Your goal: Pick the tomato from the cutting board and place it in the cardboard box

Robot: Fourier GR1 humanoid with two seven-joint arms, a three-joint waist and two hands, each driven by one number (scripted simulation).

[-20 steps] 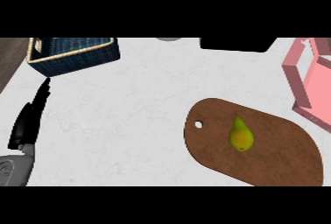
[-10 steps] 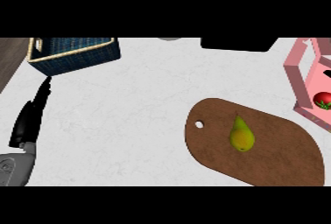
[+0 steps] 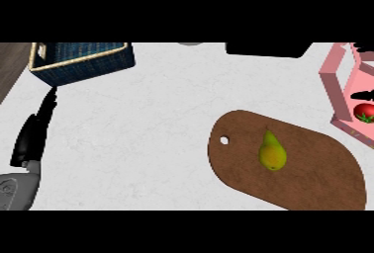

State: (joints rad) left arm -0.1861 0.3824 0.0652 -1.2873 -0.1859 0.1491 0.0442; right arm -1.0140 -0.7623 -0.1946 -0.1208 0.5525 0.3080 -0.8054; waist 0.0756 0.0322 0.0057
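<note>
Tomato (image 3: 365, 112) seen inside pink box (image 3: 331, 83) right of cutting board (image 3: 314, 170), right robot hand (image 3: 363, 94) barely shown there, grip cannot be told; left robot hand (image 3: 30, 136) held open, far left of cutting board

A white counter (image 3: 146, 123) seen from above. A brown cutting board (image 3: 321, 173) lies at the lower right with a yellow-green pear (image 3: 272, 152) on it. At the right edge a red tomato (image 3: 365, 112) sits inside a pink box (image 3: 332, 81), with a black part of the right hand (image 3: 363, 94) just above it. The left hand (image 3: 33, 133) rests at the left edge, fingers straight, below a blue woven basket (image 3: 80, 64).
</note>
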